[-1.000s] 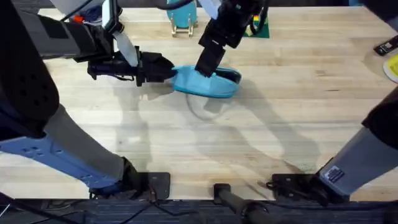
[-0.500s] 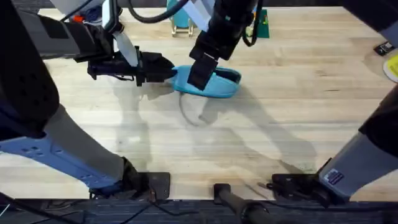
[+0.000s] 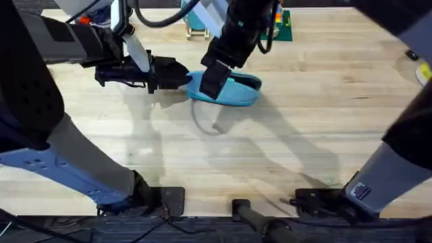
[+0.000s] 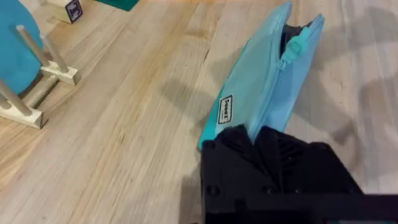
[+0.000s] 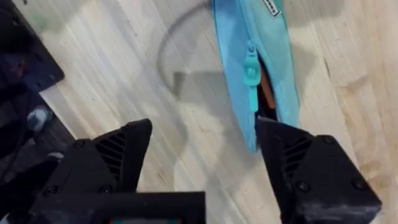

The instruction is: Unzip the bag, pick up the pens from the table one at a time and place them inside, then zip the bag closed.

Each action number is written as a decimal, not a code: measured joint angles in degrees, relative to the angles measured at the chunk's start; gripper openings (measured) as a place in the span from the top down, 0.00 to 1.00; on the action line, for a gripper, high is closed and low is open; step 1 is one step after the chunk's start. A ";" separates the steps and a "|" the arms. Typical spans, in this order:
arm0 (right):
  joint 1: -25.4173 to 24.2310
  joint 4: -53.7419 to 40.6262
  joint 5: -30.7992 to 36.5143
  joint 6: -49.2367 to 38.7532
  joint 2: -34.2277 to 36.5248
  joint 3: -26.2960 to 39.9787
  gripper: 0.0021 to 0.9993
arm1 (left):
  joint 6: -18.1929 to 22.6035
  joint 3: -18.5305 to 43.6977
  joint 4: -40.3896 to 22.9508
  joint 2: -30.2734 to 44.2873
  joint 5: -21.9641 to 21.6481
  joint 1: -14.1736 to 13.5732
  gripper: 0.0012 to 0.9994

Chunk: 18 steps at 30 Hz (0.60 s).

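The light-blue bag [image 3: 239, 93] lies on the table [image 3: 304, 135] at the back middle. My left gripper [image 3: 183, 77] is shut on the bag's left end, and its black fingers [image 4: 236, 146] pinch the fabric [image 4: 261, 81] in the left wrist view. My right gripper [image 3: 210, 84] hovers open just above the bag, its fingers [image 5: 118, 155] spread wide and holding nothing. The zipper pull [image 5: 250, 73] sits partway along, and beyond it the bag [image 5: 277, 56] gapes open with something orange-brown inside. The pens are out of view.
A round teal disc on a wooden stand [image 3: 197, 20] and a green item [image 3: 280, 27] stand at the back edge. A dark object [image 3: 418, 50] and something yellow [image 3: 425, 71] lie at the far right. Bare wood stretches in front of the bag.
My right gripper has shifted left and nearer along the bag, toward its left half. The left gripper and the bag have stayed put.
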 joint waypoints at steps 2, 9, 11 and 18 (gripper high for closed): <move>0.00 0.26 -0.02 0.01 1.34 0.00 0.01 | -0.01 0.00 0.01 0.00 -0.01 0.00 0.96; 0.00 2.81 0.00 0.16 3.52 0.00 0.00 | 0.00 0.00 0.00 0.00 0.00 0.00 0.96; 0.00 3.35 0.01 0.16 3.52 0.00 0.00 | 0.00 0.00 0.00 0.00 0.00 0.00 0.96; 0.00 3.39 -0.02 -0.08 4.07 0.00 0.05 | 0.00 0.00 0.01 0.00 0.00 0.00 0.96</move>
